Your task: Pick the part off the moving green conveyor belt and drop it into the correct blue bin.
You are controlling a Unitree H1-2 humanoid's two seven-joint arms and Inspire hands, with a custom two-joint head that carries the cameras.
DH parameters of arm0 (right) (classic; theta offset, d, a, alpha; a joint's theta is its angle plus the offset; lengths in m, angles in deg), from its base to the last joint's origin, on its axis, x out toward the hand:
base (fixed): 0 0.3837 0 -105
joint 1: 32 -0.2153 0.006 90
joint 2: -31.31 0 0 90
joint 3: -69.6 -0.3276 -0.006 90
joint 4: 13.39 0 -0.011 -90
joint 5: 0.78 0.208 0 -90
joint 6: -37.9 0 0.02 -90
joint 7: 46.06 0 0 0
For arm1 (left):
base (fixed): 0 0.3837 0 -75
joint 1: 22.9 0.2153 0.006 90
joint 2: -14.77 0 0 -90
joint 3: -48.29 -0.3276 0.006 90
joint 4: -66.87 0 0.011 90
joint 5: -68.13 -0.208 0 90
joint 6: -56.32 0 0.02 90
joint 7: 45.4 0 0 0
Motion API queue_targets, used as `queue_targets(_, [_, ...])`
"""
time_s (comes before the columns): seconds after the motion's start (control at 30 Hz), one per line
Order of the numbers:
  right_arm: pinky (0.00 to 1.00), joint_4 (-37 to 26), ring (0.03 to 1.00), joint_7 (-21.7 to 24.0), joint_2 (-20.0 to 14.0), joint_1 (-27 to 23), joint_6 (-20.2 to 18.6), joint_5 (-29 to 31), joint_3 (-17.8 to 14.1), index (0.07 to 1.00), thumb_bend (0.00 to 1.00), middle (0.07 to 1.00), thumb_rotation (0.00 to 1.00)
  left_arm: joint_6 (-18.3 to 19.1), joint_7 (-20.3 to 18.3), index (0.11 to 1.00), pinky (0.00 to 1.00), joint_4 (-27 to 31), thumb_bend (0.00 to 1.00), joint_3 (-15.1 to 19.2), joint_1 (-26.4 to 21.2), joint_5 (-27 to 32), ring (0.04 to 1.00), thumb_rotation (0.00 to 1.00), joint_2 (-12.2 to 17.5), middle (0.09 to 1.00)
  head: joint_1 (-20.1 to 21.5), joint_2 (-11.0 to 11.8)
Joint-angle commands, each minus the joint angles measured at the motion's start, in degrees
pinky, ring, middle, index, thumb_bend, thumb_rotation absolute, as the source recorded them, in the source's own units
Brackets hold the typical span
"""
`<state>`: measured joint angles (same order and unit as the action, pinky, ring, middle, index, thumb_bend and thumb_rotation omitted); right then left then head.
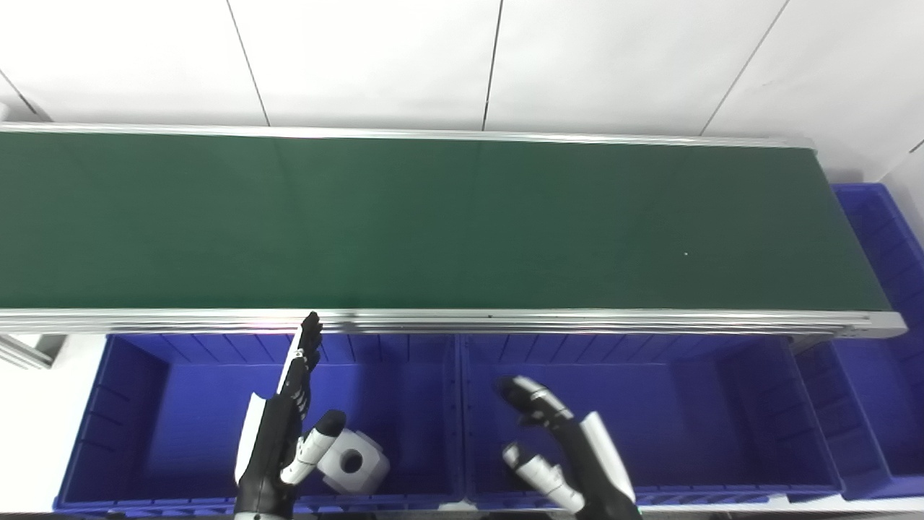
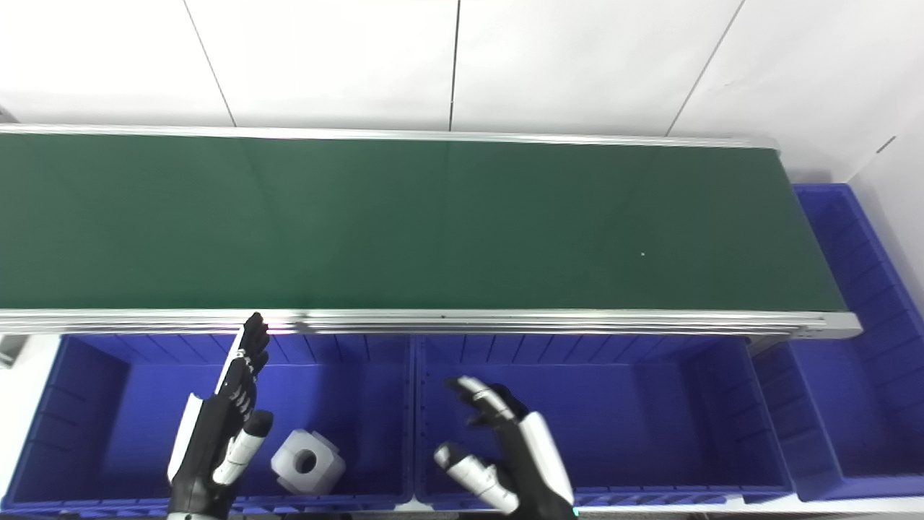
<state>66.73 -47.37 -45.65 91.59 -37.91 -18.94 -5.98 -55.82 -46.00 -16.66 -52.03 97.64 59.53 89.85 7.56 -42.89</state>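
Observation:
The white block part (image 1: pixel 354 462) with a round hole lies on the floor of the left blue bin (image 1: pixel 180 404), near its front right corner. My left hand (image 1: pixel 285 426) hovers over that bin just left of the part, open, fingers stretched up toward the belt rail. My right hand (image 1: pixel 559 448) is open over the front left of the middle blue bin (image 1: pixel 686 412), fingers apart and curled a little, holding nothing. The green conveyor belt (image 1: pixel 433 224) carries no part in view.
A third blue bin (image 1: pixel 884 303) stands at the belt's right end. An aluminium rail (image 1: pixel 505 320) runs along the belt's near edge, above the bins' back walls. White wall panels lie beyond the belt.

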Motion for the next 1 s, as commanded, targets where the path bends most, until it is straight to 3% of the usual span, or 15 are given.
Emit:
queue_targets(0.0, [0.88, -0.04, 0.929, -1.96, 1.54, 0.41, 4.94, 3.61, -0.76, 0.897, 0.78, 0.954, 0.99, -3.59, 0.85, 1.000, 1.00, 0.40, 0.77, -0.07, 0.09, -0.27, 1.000, 0.88, -0.36, 1.000, -0.01, 0.00])
queue_targets(0.17, [0.89, 1.60, 0.941, -3.23, 1.93, 0.53, 8.34, 4.76, -1.80, 0.931, 0.84, 0.968, 1.00, -4.39, 1.22, 1.000, 1.00, -0.20, 0.78, -0.42, 0.10, -0.31, 1.000, 0.88, -0.72, 1.000, -0.41, 0.38])
queue_targets(0.4, [0.90, 3.90, 0.941, -3.30, 1.58, -0.72, 12.39, 4.93, -2.20, 0.961, 0.80, 0.970, 1.00, -4.61, 1.94, 1.000, 1.00, -0.62, 0.79, -0.72, -0.05, -0.62, 1.000, 0.88, -0.97, 1.000, -0.93, 0.73])
queue_targets(0.7, [0.91, 4.84, 0.936, -5.26, -0.07, -3.17, 12.72, 6.39, -1.59, 0.964, 0.78, 0.966, 0.99, -4.66, 1.99, 1.000, 1.00, -1.20, 0.79, -0.79, -0.33, -1.12, 1.000, 0.88, -0.95, 1.000, -1.76, 1.39])
queue_targets(0.97, [0.95, 4.61, 0.966, -8.18, -1.81, -4.93, 12.72, 5.76, -1.72, 0.991, 0.83, 0.986, 0.99, -4.76, 2.92, 1.000, 1.00, -1.41, 0.78, -1.01, -0.51, -2.08, 1.000, 0.88, -0.80, 1.000, -2.20, 1.41])
